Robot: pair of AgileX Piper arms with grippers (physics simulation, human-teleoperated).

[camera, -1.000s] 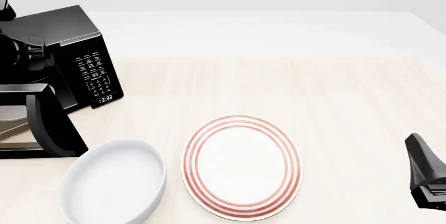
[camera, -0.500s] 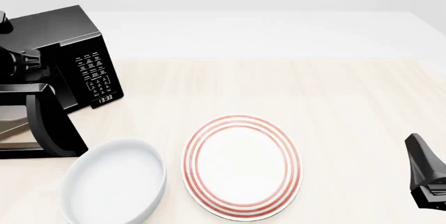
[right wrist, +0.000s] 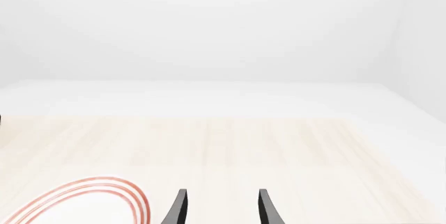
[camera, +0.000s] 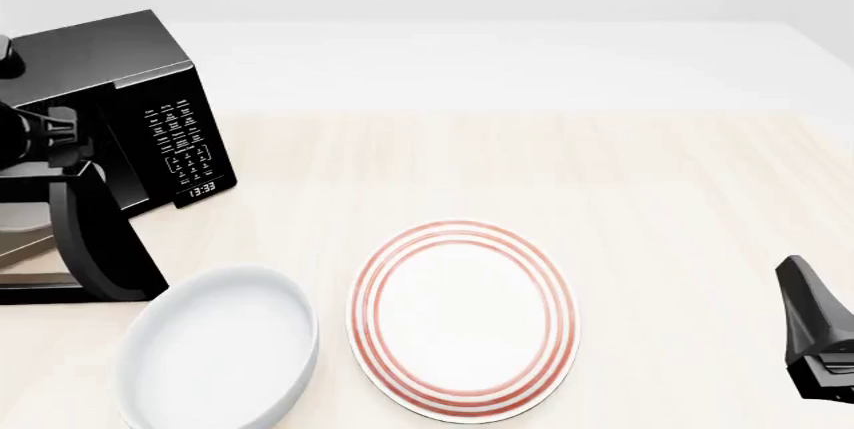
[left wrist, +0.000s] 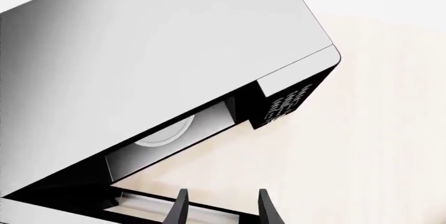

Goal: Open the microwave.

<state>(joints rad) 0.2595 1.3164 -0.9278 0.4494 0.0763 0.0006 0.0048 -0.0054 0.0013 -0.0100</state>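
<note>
A pale wood-grain table [camera: 641, 179] carries three things — the black microwave [camera: 127, 79] at far left, a white bowl [camera: 220, 344] near left, and just right of it a red-ringed plate [camera: 465, 317].

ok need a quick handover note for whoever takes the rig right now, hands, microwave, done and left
Left hand: open, empty, above the microwave door.
Right hand: open, empty, idle over the table near the red-ringed plate.
Microwave: far left, door swung partly open, turntable visible inside.
Done: door is partly open.
Left: apparently lower the left gripper to the door and push it further open. White bowl sits just in front of the door.
</note>
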